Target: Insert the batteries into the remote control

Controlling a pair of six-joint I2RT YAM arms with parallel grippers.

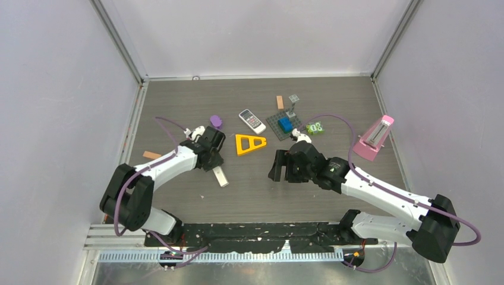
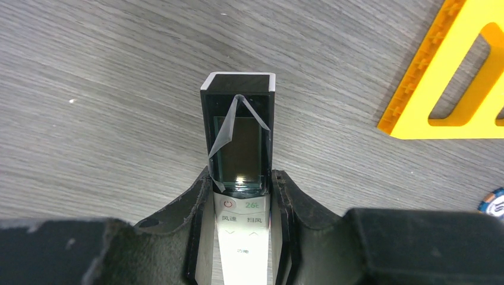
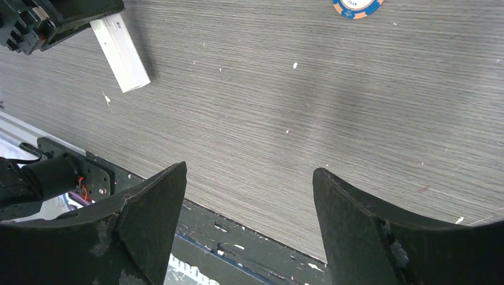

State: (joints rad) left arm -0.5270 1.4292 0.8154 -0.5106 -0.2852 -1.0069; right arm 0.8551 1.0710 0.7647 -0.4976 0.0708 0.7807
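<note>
My left gripper (image 2: 242, 185) is nearly closed, clamped on the white remote control (image 2: 238, 142), left of centre, just near of the yellow triangle (image 1: 240, 145). My right gripper (image 3: 249, 202) is spread wide, empty, over the table (image 3: 309, 119).

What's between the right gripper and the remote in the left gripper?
Only bare table between right gripper and white remote, per top and right wrist views; yellow triangle sits farther back.
</note>
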